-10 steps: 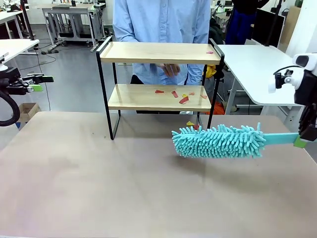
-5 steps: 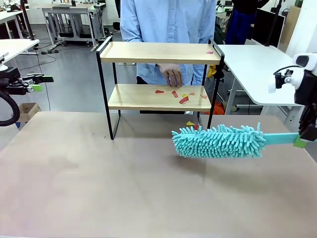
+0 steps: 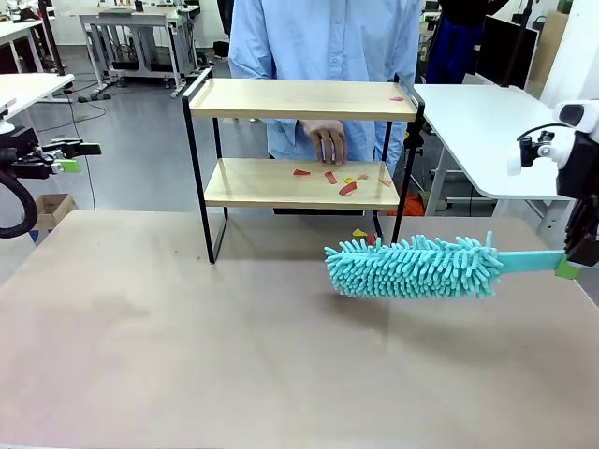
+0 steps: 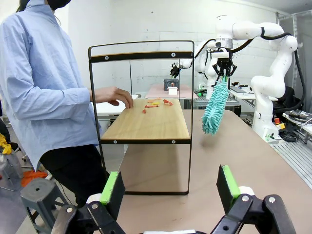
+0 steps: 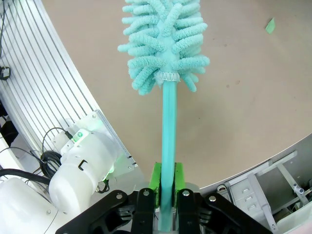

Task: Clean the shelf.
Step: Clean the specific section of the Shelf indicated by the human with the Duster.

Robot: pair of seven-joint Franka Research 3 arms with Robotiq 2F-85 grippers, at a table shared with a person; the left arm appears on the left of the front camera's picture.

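Nearest you, your right gripper stays clamped on the handle of the teal duster, whose head hangs unmoved just above the table. Your left gripper stands wide open at the left. The shelf stands at the table's far side, with red scraps on its lower board. The person's hand has dropped towards that board.

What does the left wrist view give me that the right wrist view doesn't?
The left wrist view adds the shelf, the red and yellow scraps on its lower board, the person's hand at that board, and the open left gripper. The right wrist view adds a close look at the right gripper shut on the handle of the teal duster, plus a small green scrap on the table. Both share the duster, the right gripper holding it, and the table.
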